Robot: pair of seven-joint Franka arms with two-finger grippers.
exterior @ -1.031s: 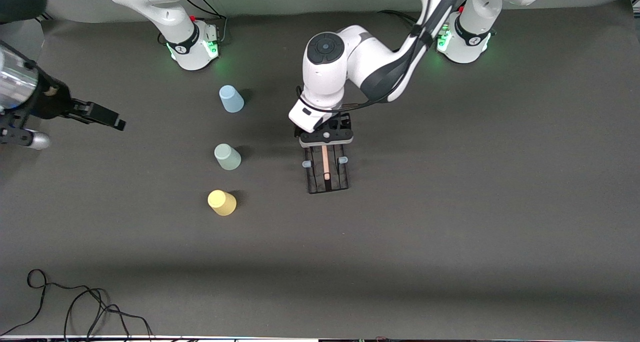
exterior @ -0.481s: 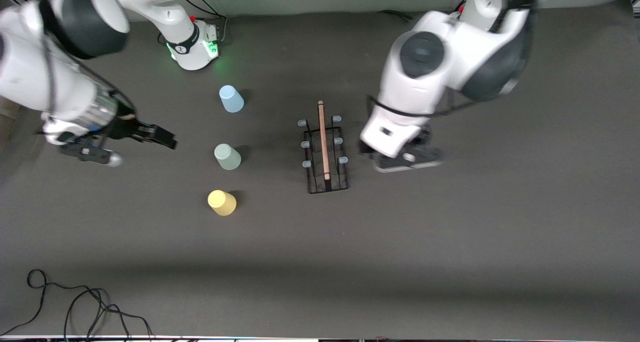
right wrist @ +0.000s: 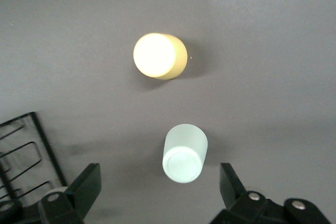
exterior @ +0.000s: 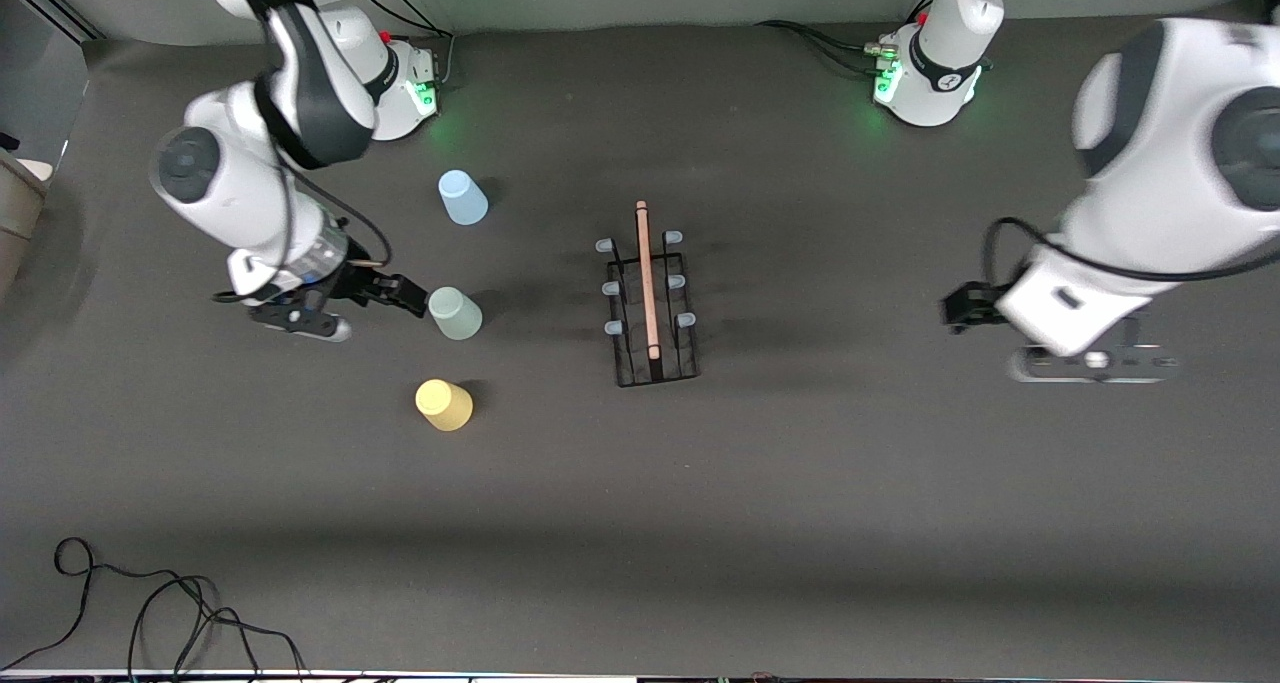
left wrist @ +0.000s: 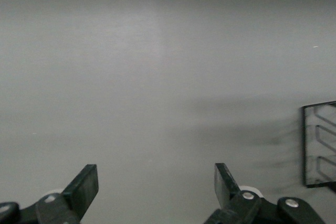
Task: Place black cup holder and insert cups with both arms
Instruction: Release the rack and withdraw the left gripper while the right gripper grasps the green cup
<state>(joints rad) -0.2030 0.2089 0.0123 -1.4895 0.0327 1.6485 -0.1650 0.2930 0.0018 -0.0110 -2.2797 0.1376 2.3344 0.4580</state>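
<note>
- So, black cup holder (exterior: 650, 308) standing upright mid-table, wooden rod (exterior: 646, 281) along its top, pale-blue-capped pegs (exterior: 609, 289) sticking out on both sides, all bare.
- Three cups lined up toward the right arm's end of the table, all upside down: pale blue cup (exterior: 462, 197) farthest from the front camera, mint green cup (exterior: 455, 313) in the middle, yellow cup (exterior: 444, 404) nearest.
- Right gripper (exterior: 385, 290) still high above the table, coming down toward the mint green cup, on the side away from the holder, not gripping anything.
- Right wrist view: fingers (right wrist: 86, 184) spread wide, mint cup (right wrist: 184, 152) roughly between them but farther off, yellow cup (right wrist: 159, 55) past it, a corner of the holder (right wrist: 23, 153) at the edge.
- Left gripper (exterior: 968, 306) up over bare table toward the left arm's end, well apart from the holder.
- Left wrist view: fingers (left wrist: 84, 189) wide apart, nothing between them, just gray table (left wrist: 157, 77) and a bit of the holder's base (left wrist: 318, 145) at the edge.
- Loose black cable (exterior: 150, 603) lying at the table's near edge, right arm's end.
</note>
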